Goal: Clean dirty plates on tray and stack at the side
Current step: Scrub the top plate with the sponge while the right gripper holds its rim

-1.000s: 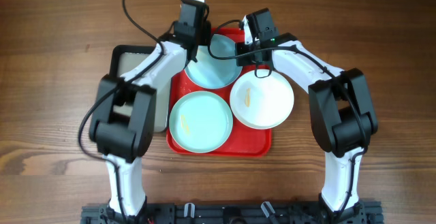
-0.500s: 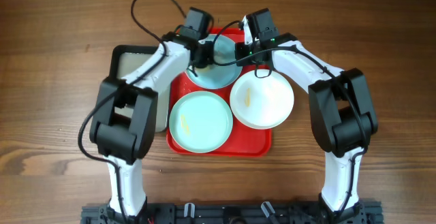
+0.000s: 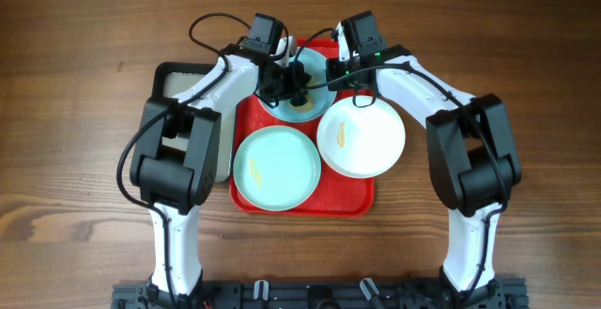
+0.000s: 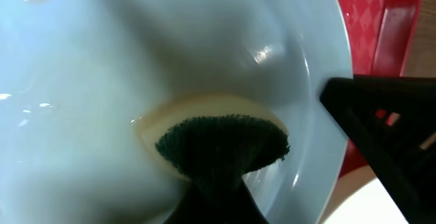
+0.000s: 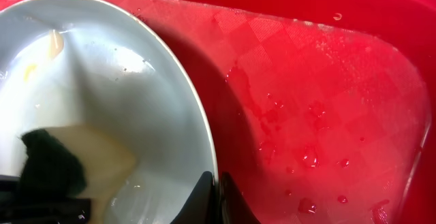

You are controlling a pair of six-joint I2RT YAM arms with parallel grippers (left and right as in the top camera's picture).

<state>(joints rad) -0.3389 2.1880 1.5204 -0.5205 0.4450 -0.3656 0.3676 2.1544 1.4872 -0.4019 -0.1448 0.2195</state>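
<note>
A: Plates first. Far mint plate (image 3: 305, 109)?
B: It sits at the back of the red tray (image 3: 349, 199). Pale aqua, wet and glossy, with a dark shadow under its right rim. Sponge (image 4: 221, 139), green scrub face over yellow, is pressed against the inner surface.
A: Who has what?
B: Left tool (image 3: 289, 84) is clamped tight on the sponge. Right tool (image 5: 216, 197) is pinched closed on that plate's rim, one finger inside and one outside.
A: Others?
B: Near mint plate (image 3: 275, 166) is front left on the tray, with a yellowish streak left of centre. White plate (image 3: 362, 138) is front right, lapping over the tray's right rim, with a yellowish streak mid-plate.
A: Change from a second ago?
B: Left tool was over the tray's back edge then. Now it is over the far plate. Right tool and the two front plates are unmoved.
A: Count?
B: Three plates: two mint, one white. One red tray and one sponge. One black-rimmed grey tray (image 3: 161, 79) sits left of the red one on the worktop (image 3: 75, 112). Two tools.
</note>
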